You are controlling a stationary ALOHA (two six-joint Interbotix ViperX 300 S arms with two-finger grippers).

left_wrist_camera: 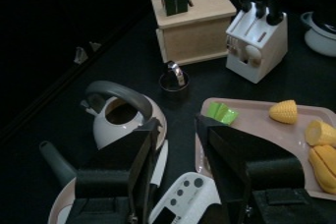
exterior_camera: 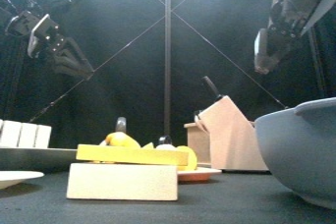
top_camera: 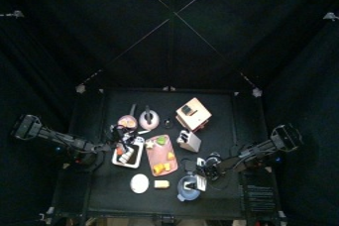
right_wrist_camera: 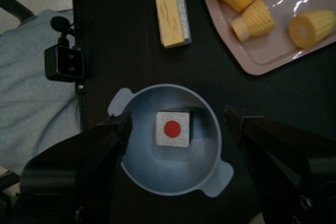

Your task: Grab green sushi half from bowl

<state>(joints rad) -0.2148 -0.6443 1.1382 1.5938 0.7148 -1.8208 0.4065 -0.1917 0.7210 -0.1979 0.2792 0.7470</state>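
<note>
From high overhead we look straight down on the small black table (top_camera: 166,146), small in the middle of the curtained pen. At the front edge we sit at table height, looking level across; the grey-blue handled pot (exterior_camera: 302,149) looms large and near on our right. The right wrist camera looks down into that same pot (right_wrist_camera: 171,140) from close above. The left wrist camera looks slantwise across the table, sharing the pale wooden box (left_wrist_camera: 195,22) with our overhead view (top_camera: 193,113).
</note>
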